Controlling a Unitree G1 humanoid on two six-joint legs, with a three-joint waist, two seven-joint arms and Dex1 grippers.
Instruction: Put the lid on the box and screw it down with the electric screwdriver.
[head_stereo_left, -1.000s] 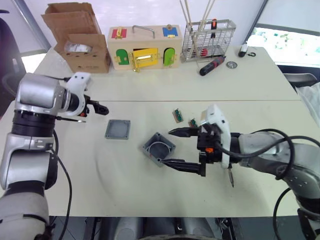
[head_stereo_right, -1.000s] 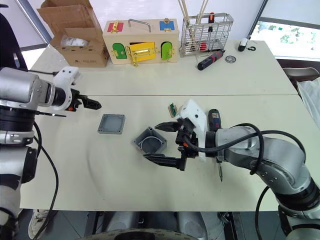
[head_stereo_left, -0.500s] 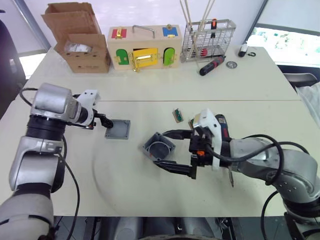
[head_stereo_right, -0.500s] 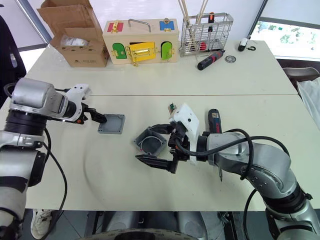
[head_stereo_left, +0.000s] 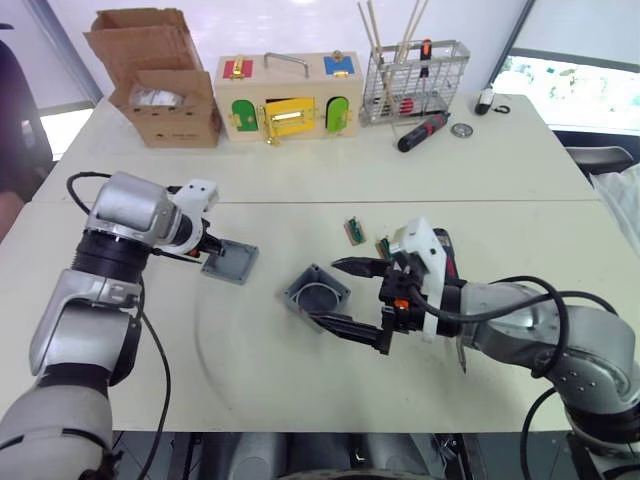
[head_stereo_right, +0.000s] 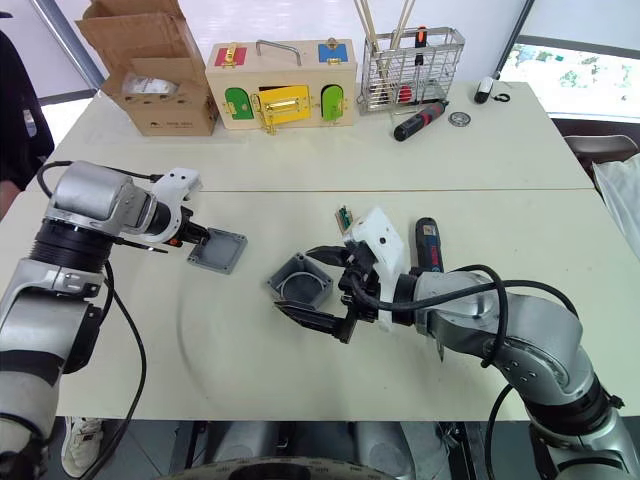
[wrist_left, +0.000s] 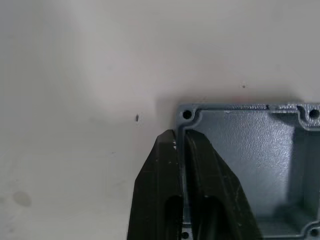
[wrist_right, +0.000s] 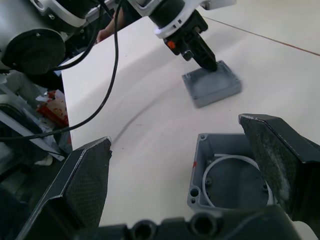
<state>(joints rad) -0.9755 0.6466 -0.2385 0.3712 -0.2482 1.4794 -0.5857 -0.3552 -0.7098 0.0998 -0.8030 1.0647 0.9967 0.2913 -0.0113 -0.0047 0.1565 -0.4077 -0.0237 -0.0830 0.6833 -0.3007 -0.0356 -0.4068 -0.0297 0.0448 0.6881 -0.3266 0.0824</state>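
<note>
The left gripper (wrist_left: 182, 145) pinches one rim of the flat grey plastic lid (head_stereo_left: 231, 262) on the white table (head_stereo_left: 300, 190), while the right gripper (head_stereo_left: 352, 300) spreads wide beside the hollow grey square box (head_stereo_left: 317, 296).

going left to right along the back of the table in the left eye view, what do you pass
cardboard carton → wooden box with coloured doors → wire basket → black-and-red hand screwdriver → small round metal disc

White table (head_stereo_left: 300, 190) — box (head_stereo_left: 317, 297), carton (head_stereo_left: 160, 85), wire basket (head_stereo_left: 415, 80).
</note>
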